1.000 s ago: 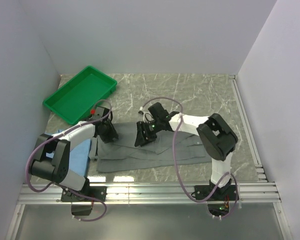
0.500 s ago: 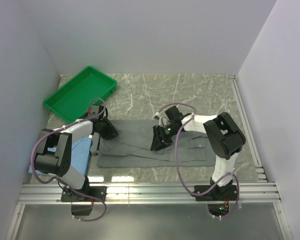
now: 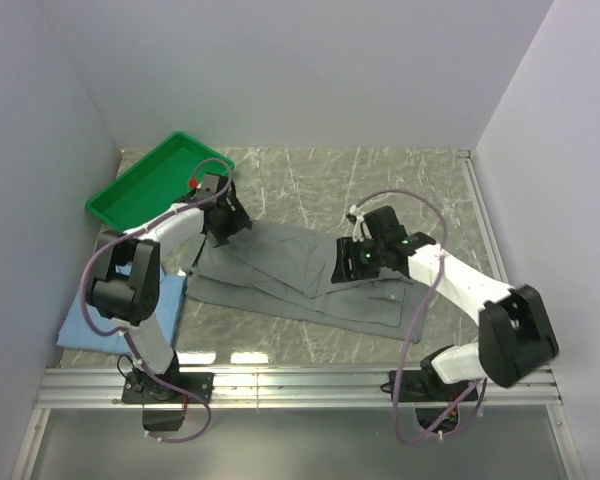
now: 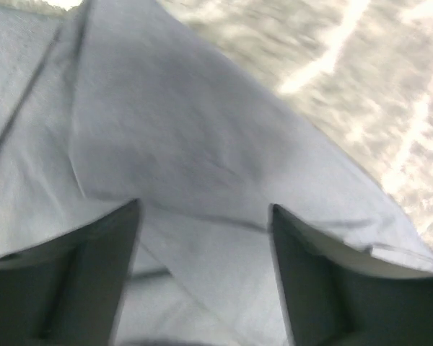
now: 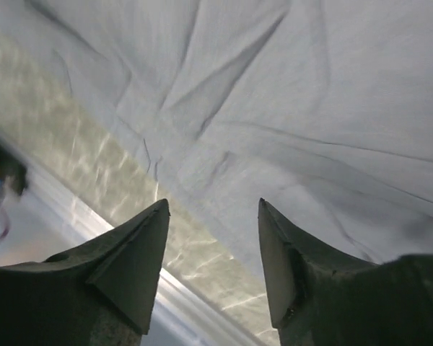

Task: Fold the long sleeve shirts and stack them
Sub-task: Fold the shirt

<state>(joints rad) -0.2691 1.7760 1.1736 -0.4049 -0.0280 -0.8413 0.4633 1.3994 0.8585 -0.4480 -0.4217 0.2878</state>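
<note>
The grey long sleeve shirt (image 3: pixel 280 275) lies spread across the middle of the marble table, slanting from far left to near right. My left gripper (image 3: pixel 230 222) hovers over its far-left corner with jaws open, and grey cloth (image 4: pixel 202 130) lies flat beneath them, not pinched. My right gripper (image 3: pixel 348 262) is over the shirt's middle, also open. In the right wrist view its fingertips (image 5: pixel 159 216) frame the shirt's edge (image 5: pixel 310 94) and bare table. The light blue shirt (image 3: pixel 90 320) lies at the near left, partly hidden by the left arm.
A green plastic tray (image 3: pixel 150 190) sits at the far left, just beyond the left gripper. An aluminium rail (image 3: pixel 300 385) runs along the near edge by the arm bases. White walls close in the table on the left, right and far sides.
The left gripper moved away toward the tray and opened, letting go of the grey cloth. The right gripper slid right. The grey shirt now lies slanted, its left corner drawn farther back.
</note>
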